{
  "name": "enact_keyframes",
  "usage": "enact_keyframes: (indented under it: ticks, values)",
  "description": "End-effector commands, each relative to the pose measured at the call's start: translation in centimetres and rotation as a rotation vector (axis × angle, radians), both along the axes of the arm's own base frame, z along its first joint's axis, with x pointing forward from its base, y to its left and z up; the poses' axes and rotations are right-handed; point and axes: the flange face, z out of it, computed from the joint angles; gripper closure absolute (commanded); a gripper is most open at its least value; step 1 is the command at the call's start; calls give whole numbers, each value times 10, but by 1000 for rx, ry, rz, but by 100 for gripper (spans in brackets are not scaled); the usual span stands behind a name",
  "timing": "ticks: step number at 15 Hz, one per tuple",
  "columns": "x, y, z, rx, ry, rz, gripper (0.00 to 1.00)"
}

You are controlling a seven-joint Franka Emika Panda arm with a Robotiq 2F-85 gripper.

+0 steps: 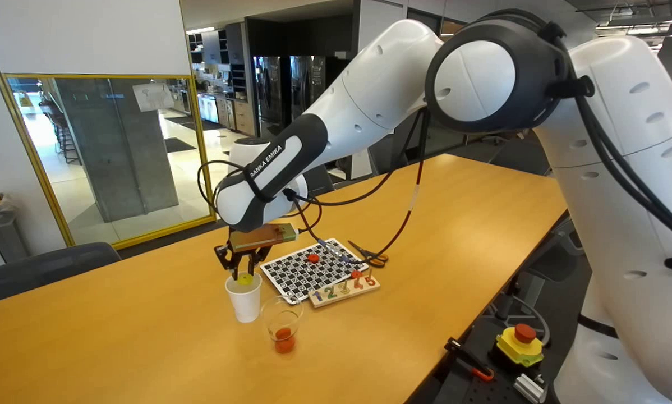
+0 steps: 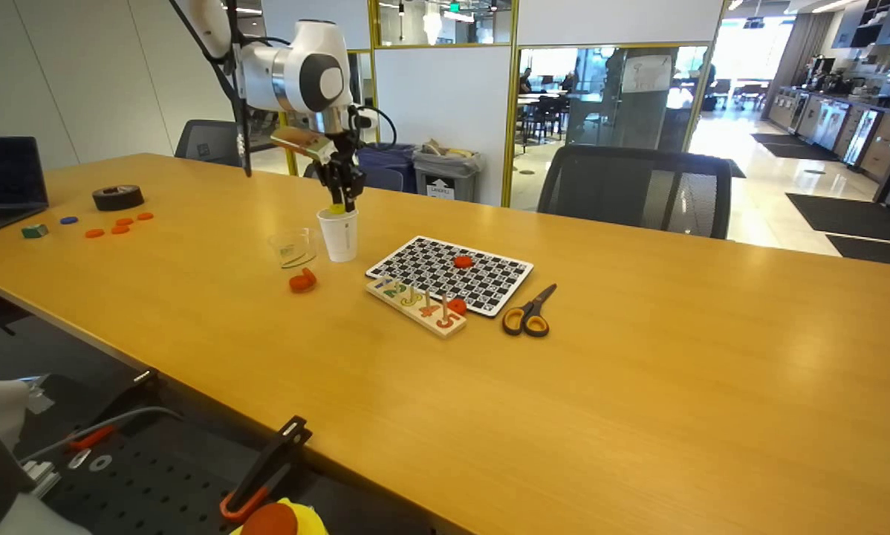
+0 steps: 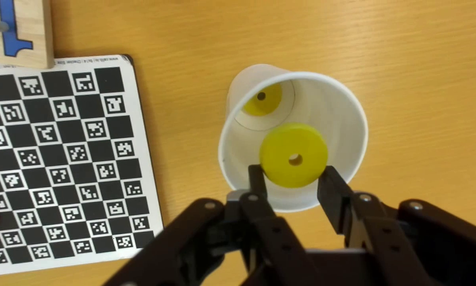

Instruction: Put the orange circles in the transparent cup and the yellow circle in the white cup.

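Yellow circle (image 3: pixel 287 139) in the tool's (image 3: pixel 293 172) grip

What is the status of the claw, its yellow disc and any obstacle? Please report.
Claw opening around yellow disc. Disc at mouth of white cup, not yet released. Second yellow disc on the cup's bottom, unlikely to obstruct.

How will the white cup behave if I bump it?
The white cup may tip easily, as it narrows toward its base. Looking thin-walled, it is likely light and apt to flex. A yellow disc at its bottom probably adds little ballast.
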Motion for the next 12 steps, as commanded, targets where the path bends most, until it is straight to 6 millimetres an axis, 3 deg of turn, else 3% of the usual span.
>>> enact_keyframes:
  ticks: [1,5,8,12]
  values:
    - [-3,-2,8,9,12,24,30]
    - [-1,-10,13,6,15,15,0]
    - [3,-29,19,14,8,-22,0]
    - [7,-77,27,-7,-6,-116,0]
